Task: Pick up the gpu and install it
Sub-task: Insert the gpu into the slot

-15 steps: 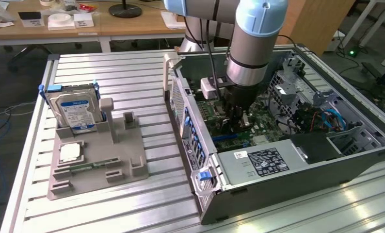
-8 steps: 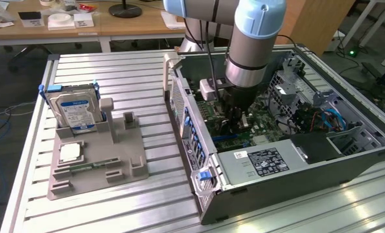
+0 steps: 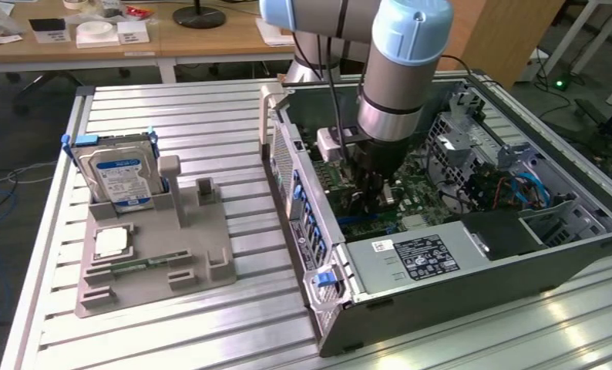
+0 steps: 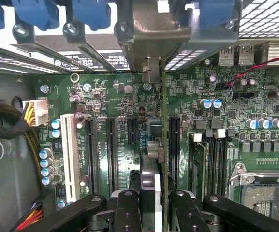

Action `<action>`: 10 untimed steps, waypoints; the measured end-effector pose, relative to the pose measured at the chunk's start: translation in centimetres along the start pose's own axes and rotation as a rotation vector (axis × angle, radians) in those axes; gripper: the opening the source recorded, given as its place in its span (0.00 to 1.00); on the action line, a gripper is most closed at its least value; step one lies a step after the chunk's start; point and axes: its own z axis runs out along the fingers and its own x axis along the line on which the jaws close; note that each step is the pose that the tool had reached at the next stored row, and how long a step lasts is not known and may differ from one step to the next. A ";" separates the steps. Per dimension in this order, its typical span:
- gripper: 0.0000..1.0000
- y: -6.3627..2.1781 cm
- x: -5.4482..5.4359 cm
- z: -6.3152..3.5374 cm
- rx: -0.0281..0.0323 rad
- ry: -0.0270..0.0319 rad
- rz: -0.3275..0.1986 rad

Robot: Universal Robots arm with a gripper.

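Down inside the open computer case (image 3: 471, 254), right of centre in the exterior view, your gripper (image 3: 373, 183) hangs low over the motherboard (image 3: 414, 196), the arm (image 3: 404, 69) dropping in from the top of the frame. From the wrist camera you can see the two black fingers (image 4: 128, 210) pinching the gpu (image 4: 154, 145) between them; the card stands on edge and runs as a thin line up the middle of the frame to its metal bracket (image 4: 151, 34) at the rear wall of the case. Its lower edge sits among the black expansion slots (image 4: 111, 145), just beside one of them, though you cannot tell whether it is seated. A white slot (image 4: 70, 157) lies further toward the left of that frame, and the CPU socket (image 4: 262, 186) sits at lower right.

Over on the exterior view's left, the grey holder tray (image 3: 198, 266) rests on the ribbed table (image 3: 162, 108), with the silver hard drive (image 3: 121, 173) upright in it, a processor chip (image 3: 112, 242) lying flat and a narrow green memory stick (image 3: 142, 266) just below that.
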 end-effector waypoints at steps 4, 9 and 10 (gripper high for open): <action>0.28 0.01 0.0 0.26 -0.0027 0.0001 0.000; 0.28 0.03 0.0 0.53 -0.0055 0.0003 0.000; 0.28 0.03 0.0 0.59 -0.0062 0.0005 0.000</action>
